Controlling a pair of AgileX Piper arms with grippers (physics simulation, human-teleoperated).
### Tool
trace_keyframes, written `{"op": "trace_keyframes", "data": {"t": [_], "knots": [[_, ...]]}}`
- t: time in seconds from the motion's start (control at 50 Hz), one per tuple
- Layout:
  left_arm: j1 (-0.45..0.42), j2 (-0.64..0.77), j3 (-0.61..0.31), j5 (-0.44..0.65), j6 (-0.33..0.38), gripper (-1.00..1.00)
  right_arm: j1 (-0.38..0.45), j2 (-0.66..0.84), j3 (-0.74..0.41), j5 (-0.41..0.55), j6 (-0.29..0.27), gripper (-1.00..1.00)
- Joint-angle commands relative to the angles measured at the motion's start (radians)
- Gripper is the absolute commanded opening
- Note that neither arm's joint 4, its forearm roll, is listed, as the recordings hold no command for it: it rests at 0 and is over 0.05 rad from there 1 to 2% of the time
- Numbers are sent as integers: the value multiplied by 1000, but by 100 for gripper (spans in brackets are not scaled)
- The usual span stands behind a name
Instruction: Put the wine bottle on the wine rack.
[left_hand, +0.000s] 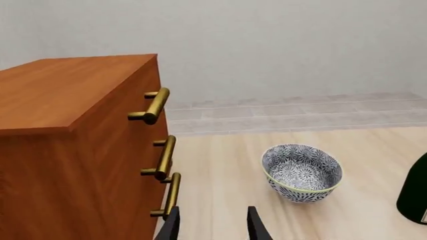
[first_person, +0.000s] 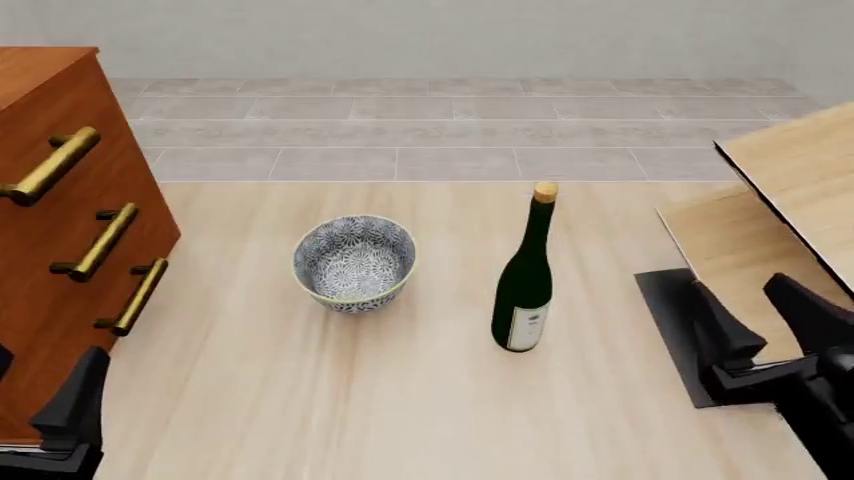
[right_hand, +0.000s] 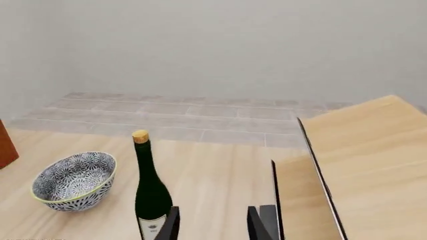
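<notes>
- Left wrist view: my left gripper (left_hand: 213, 224) shows two dark fingers standing apart with nothing between them. Ahead of it sits the patterned bowl (left_hand: 301, 172), and the reddish cabinet (left_hand: 77, 145) with its brass handles (left_hand: 160, 159) stands close alongside. Of the wine bottle (left_hand: 415, 192) I get only a dark green sliver at the frame's edge, well off this gripper's line, beyond the bowl.
- Front view: the wine bottle (first_person: 526, 275) stands upright on the table (first_person: 400, 400), long axis vertical, cork up, label facing me. The bowl (first_person: 354, 263) is beside it on its left, apart from it. The wine rack (first_person: 774, 220) rises at the right edge on its black base. My right gripper (first_person: 767, 330) hangs just in front of that base with its fingers spread and empty; the bottle lies to its left and a little forward. The left gripper (first_person: 60, 415) is low in the left corner by the cabinet, much farther from the bottle, with the bowl in between. I judge the right arm the one to use.
- Right wrist view: the right gripper (right_hand: 212, 222) is parted and holds nothing. The bottle (right_hand: 151, 192) stands upright just off the line of one finger, so I judge a short sideways shift toward the bowl (right_hand: 73, 181) side would centre it. The rack's slanted panels (right_hand: 363, 165) lie on the opposite side, close by.
</notes>
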Motion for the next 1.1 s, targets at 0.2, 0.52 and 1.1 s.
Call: {"op": "trace_keyframes", "data": {"t": [0.2, 0.52, 1.1], "knots": [[8, 2, 6, 1, 2, 100, 94, 215, -85, -85, -10, 100], [-4, -1, 9, 3, 0, 100, 158, 316, -142, -103, -30, 100], [14, -1, 9, 16, 7, 100, 225, 493, -228, -188, -39, 100]]}}
